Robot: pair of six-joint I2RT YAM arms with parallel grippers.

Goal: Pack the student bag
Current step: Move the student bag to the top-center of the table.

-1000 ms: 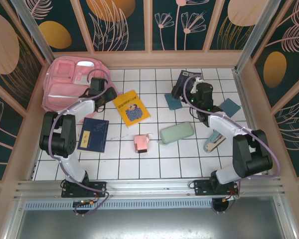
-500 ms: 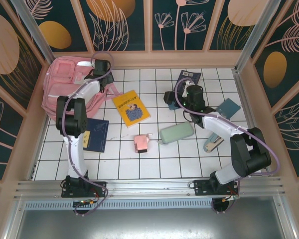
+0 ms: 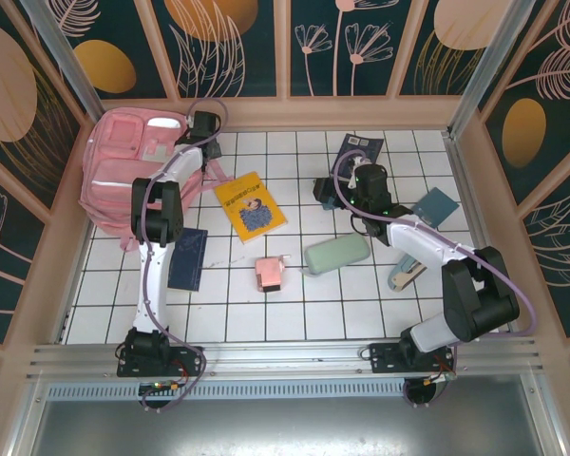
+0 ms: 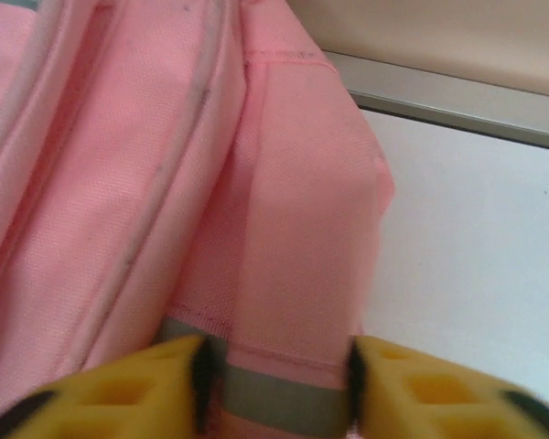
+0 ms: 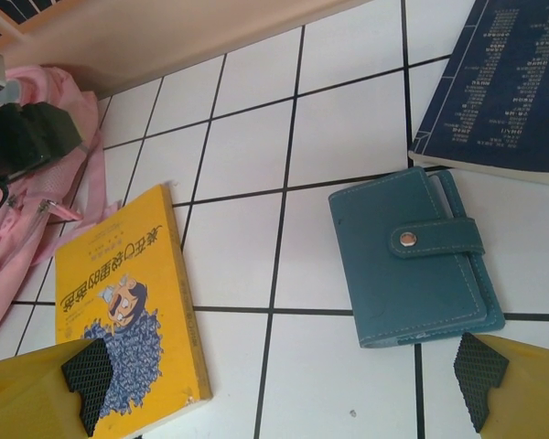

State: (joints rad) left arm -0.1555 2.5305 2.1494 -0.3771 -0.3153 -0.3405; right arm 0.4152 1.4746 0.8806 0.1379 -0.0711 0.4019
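Student bag [image 3: 123, 176] lies in the far left corner of the table [image 3: 332, 294]. Your left gripper [image 4: 276, 370] is pinched on a fold of its pink edge, both fingers touching fabric. Your right gripper [image 5: 284, 366] gapes wide and empty above a teal wallet [image 5: 421, 265] and a yellow book [image 5: 128, 311].

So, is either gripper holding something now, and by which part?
Left gripper pinches the student bag at its grey-banded fabric edge; right gripper holds nothing.
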